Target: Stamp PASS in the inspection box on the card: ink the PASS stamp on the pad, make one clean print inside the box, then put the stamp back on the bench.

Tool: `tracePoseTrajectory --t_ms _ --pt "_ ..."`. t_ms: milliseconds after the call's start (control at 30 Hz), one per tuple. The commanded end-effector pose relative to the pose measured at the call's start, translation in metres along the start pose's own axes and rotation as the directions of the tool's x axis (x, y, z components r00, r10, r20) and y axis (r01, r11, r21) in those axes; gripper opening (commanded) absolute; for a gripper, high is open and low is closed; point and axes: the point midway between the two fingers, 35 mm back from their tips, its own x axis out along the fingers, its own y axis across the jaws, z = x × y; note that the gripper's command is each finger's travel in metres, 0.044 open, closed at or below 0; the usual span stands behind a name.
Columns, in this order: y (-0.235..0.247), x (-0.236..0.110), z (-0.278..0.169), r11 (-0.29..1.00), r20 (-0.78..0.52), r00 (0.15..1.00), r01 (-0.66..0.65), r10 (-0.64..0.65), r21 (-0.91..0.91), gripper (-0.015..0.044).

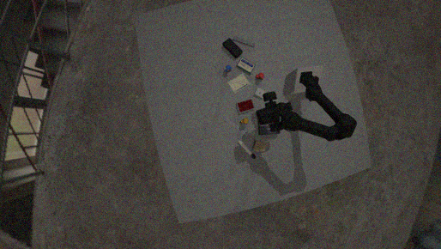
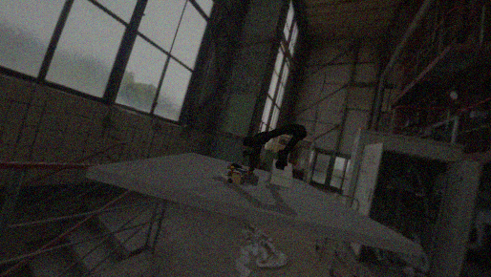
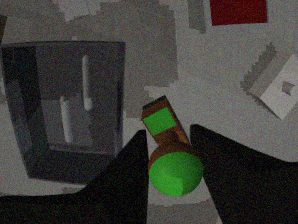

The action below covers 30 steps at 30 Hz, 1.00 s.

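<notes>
My gripper (image 3: 168, 133) (image 1: 268, 125) is shut on the green knob of the PASS stamp (image 3: 172, 163). The stamp's brown body with its green label points away from the fingers and hangs above the bench. A cream card (image 1: 238, 82) lies farther along the bench, beyond the pad. In the exterior view the arm (image 2: 274, 136) bends down over the bench, and the stamp is too small to make out there.
A dark grey tray (image 3: 67, 106) with white slots lies left of the stamp. A small white block (image 3: 282, 92) (image 1: 259, 92) lies to the right. Blue (image 1: 228, 68), red (image 1: 259, 75) and yellow (image 1: 244, 121) knobbed stamps, a black case (image 1: 232, 47), a blue-white box (image 1: 245, 64), a marker (image 1: 246, 148) and a tan disc (image 1: 261, 146) lie around.
</notes>
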Motion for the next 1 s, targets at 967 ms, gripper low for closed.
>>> tracePoseTrajectory --t_ms 967 --pt "0.001 -0.016 0.0 1.0 -0.002 1.0 -0.012 0.012 -0.002 0.0"
